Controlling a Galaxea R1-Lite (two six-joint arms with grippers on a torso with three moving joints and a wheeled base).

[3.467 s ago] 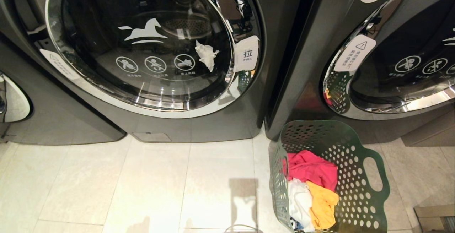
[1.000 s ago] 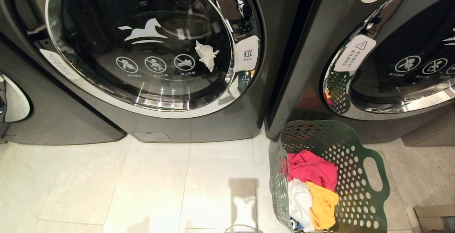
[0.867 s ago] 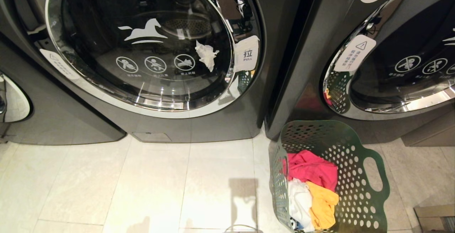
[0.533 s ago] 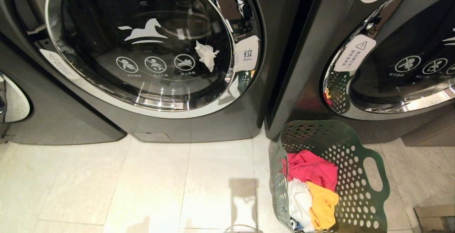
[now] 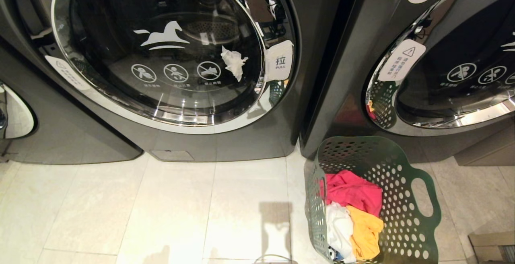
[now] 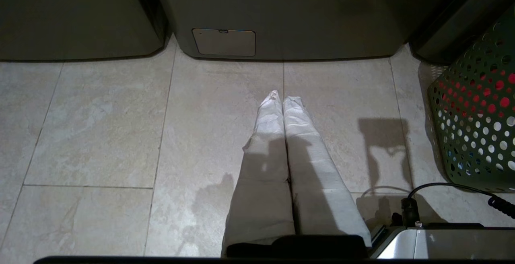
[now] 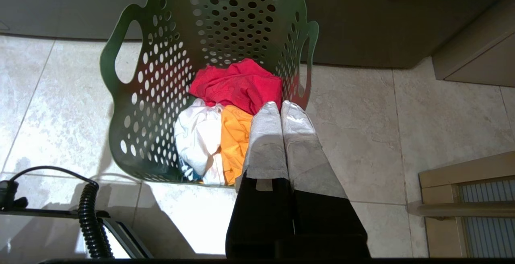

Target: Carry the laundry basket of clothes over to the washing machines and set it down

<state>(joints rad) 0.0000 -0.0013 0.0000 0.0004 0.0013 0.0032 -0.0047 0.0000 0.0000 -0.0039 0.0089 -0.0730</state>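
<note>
Nothing has changed over the last few seconds: every earlier head view matches the present one, with no shift of the camera or of any object. That stillness suggests the carrying is over and the set-down is done.

On the left, the large dark grey front-loading washing machine (image 5: 173, 54) with its round chrome-rimmed glass door shows the white horse logo, and a small white crumpled scrap of tissue (image 5: 233, 62) clings to the glass as before. The left gripper (image 6: 280, 97) hangs over the pale floor tiles (image 5: 169, 211) in front of that machine, its 2 white-wrapped fingers pressed together and holding nothing.

Further right, the dark green perforated plastic laundry basket (image 5: 402, 199) stands on the tiles, close against the foot of the second dark grey washing machine (image 5: 442, 67). It holds the clothes (image 5: 354, 211): 1 pink-red garment at the far side, 1 white and 1 yellow-orange nearer.

The right gripper (image 7: 279, 104) hovers above the basket's right-hand rim, fingers closed on nothing and clear of both handles. The basket appears delivered.
</note>
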